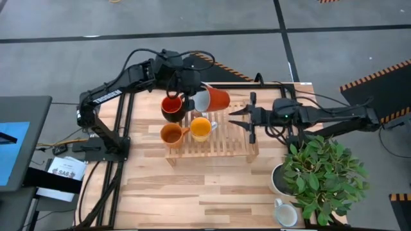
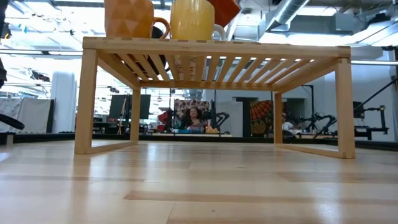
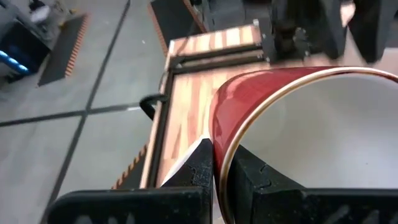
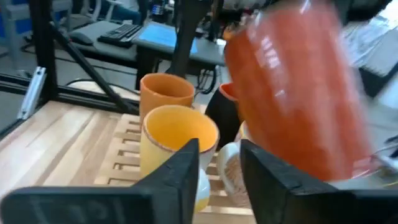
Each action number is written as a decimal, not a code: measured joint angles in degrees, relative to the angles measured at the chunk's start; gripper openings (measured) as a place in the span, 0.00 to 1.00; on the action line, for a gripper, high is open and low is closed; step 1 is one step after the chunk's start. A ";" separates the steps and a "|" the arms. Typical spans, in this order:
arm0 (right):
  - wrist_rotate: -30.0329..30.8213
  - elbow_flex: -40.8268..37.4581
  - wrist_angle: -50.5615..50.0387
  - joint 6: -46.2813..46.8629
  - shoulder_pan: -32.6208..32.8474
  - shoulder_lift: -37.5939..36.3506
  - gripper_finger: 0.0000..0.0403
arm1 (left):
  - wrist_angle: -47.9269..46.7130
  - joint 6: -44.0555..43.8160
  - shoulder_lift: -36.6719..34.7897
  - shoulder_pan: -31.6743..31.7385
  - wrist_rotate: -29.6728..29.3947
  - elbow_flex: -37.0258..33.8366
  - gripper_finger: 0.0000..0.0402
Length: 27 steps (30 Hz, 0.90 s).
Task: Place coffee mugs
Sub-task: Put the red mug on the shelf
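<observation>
Pinching the rim of a red mug with a white inside, the left tool holds it tilted on its side above the far edge of the slatted wooden rack. The left wrist view shows what the overhead one cannot: the two fingers pressed together on the rim, one inside and one outside. From above, four mugs stand on the rack: a dark mug with red inside, an orange mug, a yellow mug and a patterned one mostly hidden under the red mug. The right tool sits just right of the red mug with its fingers spread, not touching it. Only the overhead view shows the leafy plant in its white pot and a pale mug on the tabletop near the right corner. The low view catches the whole rack from the side and mug bottoms.
</observation>
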 joint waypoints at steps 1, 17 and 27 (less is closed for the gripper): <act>1.54 0.00 -0.02 -0.97 0.61 -0.47 0.39 | 0.01 0.10 0.37 0.00 0.08 -0.19 0.01; 7.77 0.02 -6.53 0.13 2.56 -6.50 0.48 | 5.29 -2.24 8.14 -2.54 5.57 -0.31 0.01; 7.77 0.02 -7.82 1.45 2.56 -6.58 0.47 | 6.51 -2.27 8.06 -2.09 5.37 -0.28 0.01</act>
